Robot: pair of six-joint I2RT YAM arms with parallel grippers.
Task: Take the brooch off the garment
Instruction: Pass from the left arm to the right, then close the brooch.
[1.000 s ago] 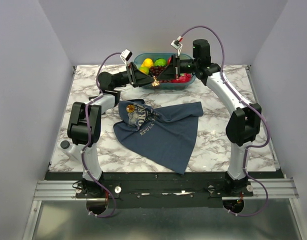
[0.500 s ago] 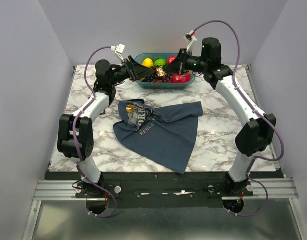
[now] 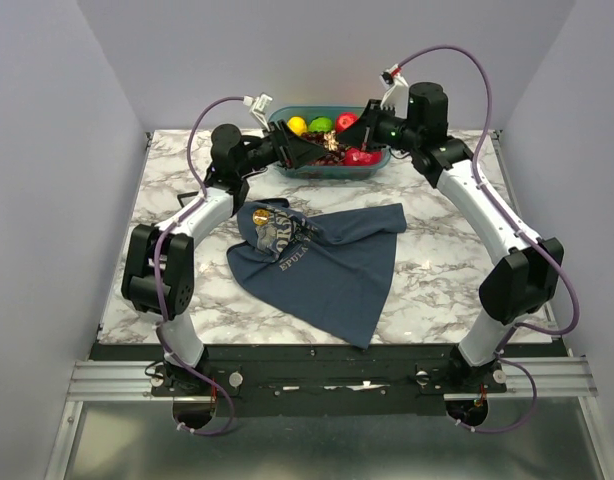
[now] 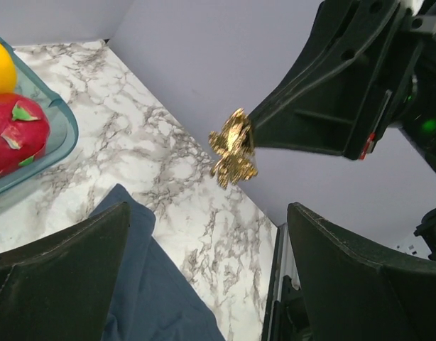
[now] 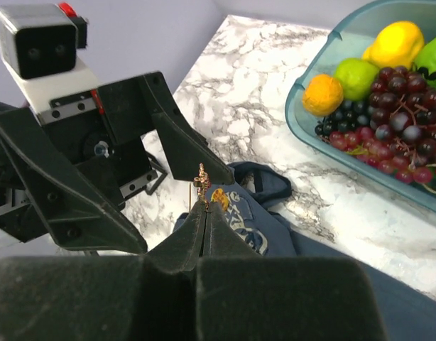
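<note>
The brooch [image 4: 233, 149] [image 5: 202, 182], a tiny gold ornament, hangs in the air pinched at the tips of my right gripper [image 5: 206, 204] [image 3: 339, 142], which is shut on it. My left gripper [image 4: 207, 213] [image 3: 315, 152] faces it from just below, jaws wide open and off the brooch. Both grippers meet above the near rim of the fruit bowl. The garment [image 3: 322, 265], dark slate-blue with a pale print, lies crumpled on the marble table, apart from both grippers. A small gold-orange spot [image 3: 260, 216] [image 5: 219, 199] shows on its print.
A teal bowl [image 3: 379, 164] [image 5: 360, 169] of fruit (lemon, lime, orange, grapes, a red fruit) stands at the back of the table [image 3: 447, 270], right under the grippers. Walls close the table on three sides.
The left jaws have opened wide and let the brooch go. Both grippers have moved back and right over the bowl, with the brooch staying in the right gripper.
</note>
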